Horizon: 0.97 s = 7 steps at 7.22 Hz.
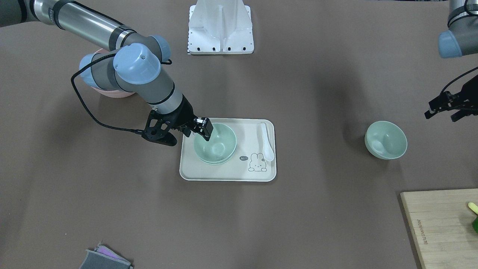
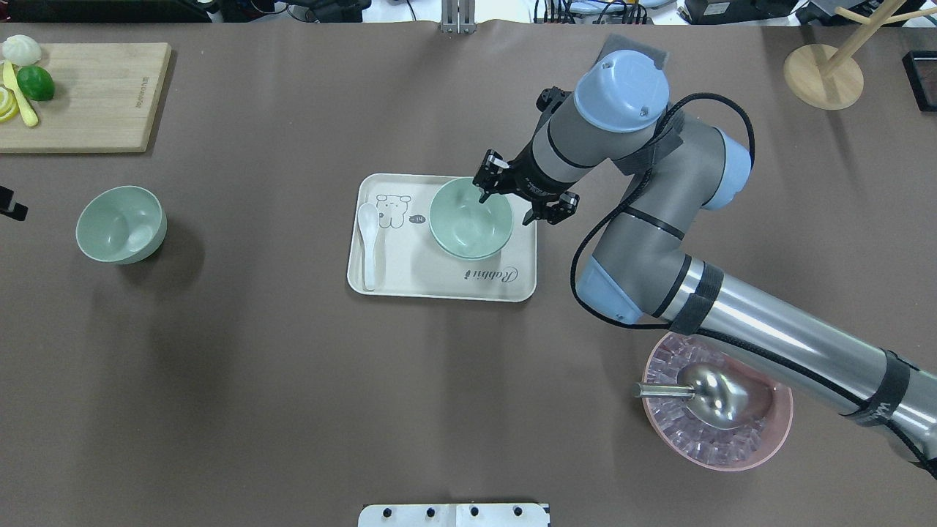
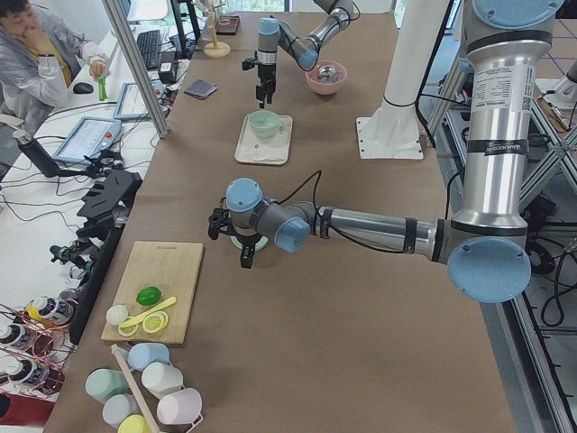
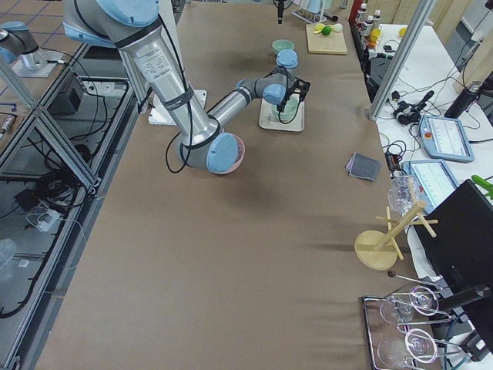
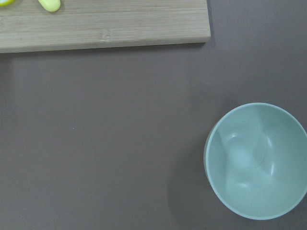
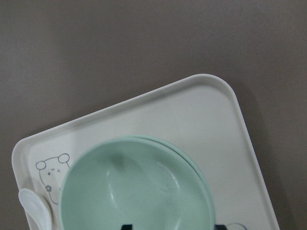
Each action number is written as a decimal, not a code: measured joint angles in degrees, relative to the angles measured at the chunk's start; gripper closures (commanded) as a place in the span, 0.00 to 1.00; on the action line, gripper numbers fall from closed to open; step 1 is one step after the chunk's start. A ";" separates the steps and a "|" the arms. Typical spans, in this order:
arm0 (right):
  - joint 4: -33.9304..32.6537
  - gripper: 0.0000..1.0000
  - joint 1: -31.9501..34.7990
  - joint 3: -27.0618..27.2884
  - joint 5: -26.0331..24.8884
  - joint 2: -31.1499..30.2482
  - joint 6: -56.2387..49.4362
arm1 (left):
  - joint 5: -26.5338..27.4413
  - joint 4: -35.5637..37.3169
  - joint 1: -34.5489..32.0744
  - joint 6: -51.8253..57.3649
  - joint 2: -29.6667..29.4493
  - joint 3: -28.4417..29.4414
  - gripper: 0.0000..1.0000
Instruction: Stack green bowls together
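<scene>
Two green bowls (image 1: pixel 218 144) sit nested on a cream tray (image 1: pixel 227 170) at mid-table; they also show in the overhead view (image 2: pixel 468 223) and the right wrist view (image 6: pixel 139 187). My right gripper (image 1: pixel 204 130) is at the top bowl's rim on my right side, with one finger inside and one outside, jaws apart. The third green bowl (image 2: pixel 121 223) stands alone on the table on my left side and shows in the left wrist view (image 5: pixel 256 167). My left gripper (image 1: pixel 448 110) hovers beside it, open and empty.
A white spoon (image 2: pixel 368 241) lies on the tray (image 2: pixel 410 278). A pink ribbed bowl (image 2: pixel 732 446) with a metal scoop (image 2: pixel 714 391) sits under my right arm. A cutting board (image 2: pixel 88 95) with fruit is at the far left. A wooden rack (image 2: pixel 823 73) is at the far right.
</scene>
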 measured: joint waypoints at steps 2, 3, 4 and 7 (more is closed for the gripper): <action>-0.21 0.00 5.78 3.30 5.81 -5.48 -5.18 | 4.63 -0.05 6.35 -5.78 -3.19 1.82 0.12; -0.19 0.00 7.92 4.13 8.05 -8.19 -8.47 | 5.37 -0.05 7.96 -7.74 -5.30 3.91 0.42; -0.15 0.00 9.16 4.46 9.08 -10.00 -11.19 | 5.72 -0.03 9.09 -9.42 -7.36 6.28 0.99; -0.11 0.00 10.54 4.59 9.71 -11.15 -13.27 | 6.02 0.44 9.98 -11.04 -9.43 8.79 1.00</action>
